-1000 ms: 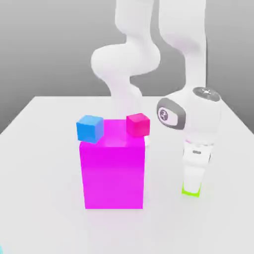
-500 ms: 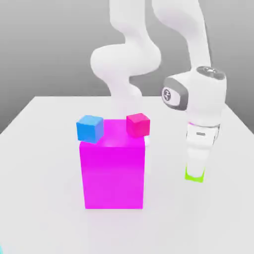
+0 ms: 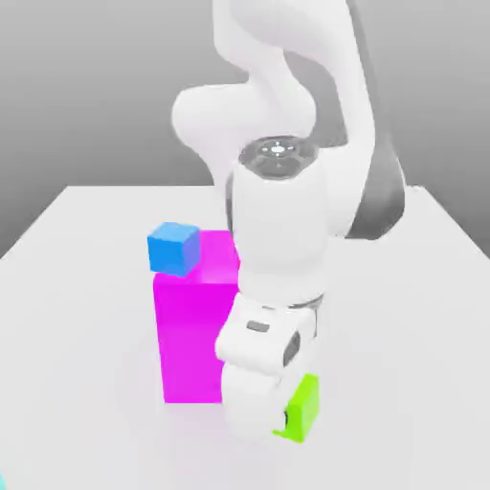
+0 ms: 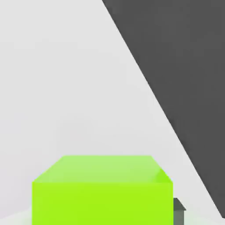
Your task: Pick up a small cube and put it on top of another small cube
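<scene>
Gripper [image 3: 287, 421]: hung low in front of the big magenta block, its fingers narrowly set and clamped on the small lime-green cube.
Small blue cube [image 3: 173, 247]: sat on the magenta block's top, at the corner toward the exterior view's left.
Big magenta block [image 3: 191, 330]: stood mid-table, partly hidden by the arm.
Small lime-green cube [image 3: 301, 409]: was held at the gripper's tip, tilted, just off the block's lower corner on the exterior view's right, above the white table [image 3: 77, 316]; it also loomed close in the hand view [image 4: 102, 191].

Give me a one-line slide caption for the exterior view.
Panda arm's gripper carries the lime-green cube above the white table, in front of the magenta block topped by a blue cube.
</scene>
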Robot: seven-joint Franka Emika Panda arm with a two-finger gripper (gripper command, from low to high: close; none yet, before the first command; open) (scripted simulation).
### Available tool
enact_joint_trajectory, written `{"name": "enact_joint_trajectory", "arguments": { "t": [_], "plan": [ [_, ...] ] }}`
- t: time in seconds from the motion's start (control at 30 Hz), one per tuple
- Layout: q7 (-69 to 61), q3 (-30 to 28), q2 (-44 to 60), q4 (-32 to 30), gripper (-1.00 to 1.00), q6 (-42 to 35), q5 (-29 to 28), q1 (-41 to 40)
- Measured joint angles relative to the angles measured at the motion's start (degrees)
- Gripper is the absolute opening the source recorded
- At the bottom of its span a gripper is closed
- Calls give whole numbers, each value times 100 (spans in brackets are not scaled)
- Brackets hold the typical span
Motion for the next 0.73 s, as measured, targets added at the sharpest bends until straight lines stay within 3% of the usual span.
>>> {"name": "enact_joint_trajectory", "arguments": {
  "t": [0.3,0.4,0.43,0.63,0.73],
  "plan": [
    [-1511,-810,967,1619,-100,-791,-17,-1482],
    [-1889,-780,1654,1978,-100,-491,160,-1890],
    [-1939,-741,1807,2012,100,-375,209,-1946],
    [-1968,-721,1884,2028,100,-309,235,-1975],
    [-1873,-833,1511,2012,100,-652,81,-1907]
  ]
}}
